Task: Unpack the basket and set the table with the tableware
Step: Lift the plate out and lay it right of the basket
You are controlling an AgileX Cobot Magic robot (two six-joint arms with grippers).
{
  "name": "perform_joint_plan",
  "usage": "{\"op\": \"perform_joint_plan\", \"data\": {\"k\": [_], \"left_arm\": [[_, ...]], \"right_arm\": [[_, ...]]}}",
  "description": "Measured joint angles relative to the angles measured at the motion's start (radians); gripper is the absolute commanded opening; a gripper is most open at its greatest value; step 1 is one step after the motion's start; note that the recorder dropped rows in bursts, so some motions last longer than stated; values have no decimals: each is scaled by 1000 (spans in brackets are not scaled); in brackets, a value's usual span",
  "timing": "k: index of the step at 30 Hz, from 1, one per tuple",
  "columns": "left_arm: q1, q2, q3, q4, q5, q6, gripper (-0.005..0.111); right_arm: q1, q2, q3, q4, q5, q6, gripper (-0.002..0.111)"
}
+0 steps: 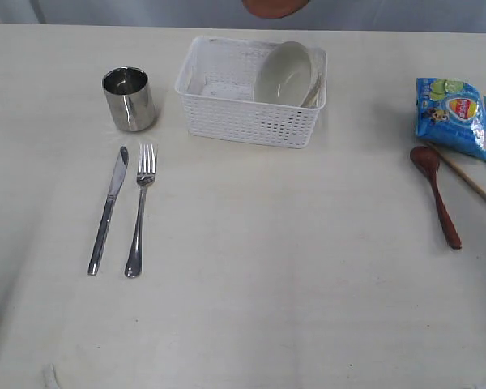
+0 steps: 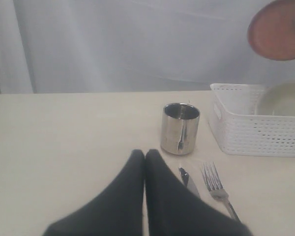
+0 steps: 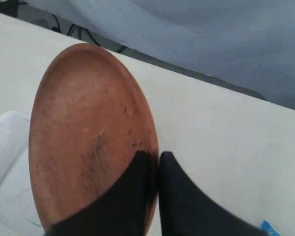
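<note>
The white basket (image 1: pixel 251 89) stands at the back middle of the table (image 1: pixel 267 267) with the off-white bowl (image 1: pixel 283 73) leaning inside it. My right gripper (image 3: pixel 154 156) is shut on the rim of the round brown plate (image 3: pixel 88 137), held high above the basket; only the plate's edge (image 1: pixel 277 6) shows at the top of the exterior view. The steel cup (image 1: pixel 130 99), knife (image 1: pixel 108 209) and fork (image 1: pixel 140 209) lie at the left. My left gripper (image 2: pixel 145 153) is shut and empty, raised well back from the cup (image 2: pixel 180 128). The wooden spoon (image 1: pixel 437 194) and chopsticks (image 1: pixel 478 185) lie at the right.
A blue chip bag (image 1: pixel 455 115) lies at the back right, beside the spoon and chopsticks. A pale curtain (image 2: pixel 137 44) hangs behind the table's far edge.
</note>
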Motion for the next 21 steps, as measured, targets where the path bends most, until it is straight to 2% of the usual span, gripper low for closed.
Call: {"op": "perform_joint_plan", "data": {"k": [5,9,13,21], "left_arm": [[0,0,0,0,0,0,0],[0,0,0,0,0,0,0],[0,0,0,0,0,0,0],[0,0,0,0,0,0,0]], "right_arm": [[-264,-9,2,222,4,-43,0],[-372,-5,37,261,4,-56,0],[-434,37,88,352,2,-92,0],[-446,180,122,392,2,-120,0]]}}
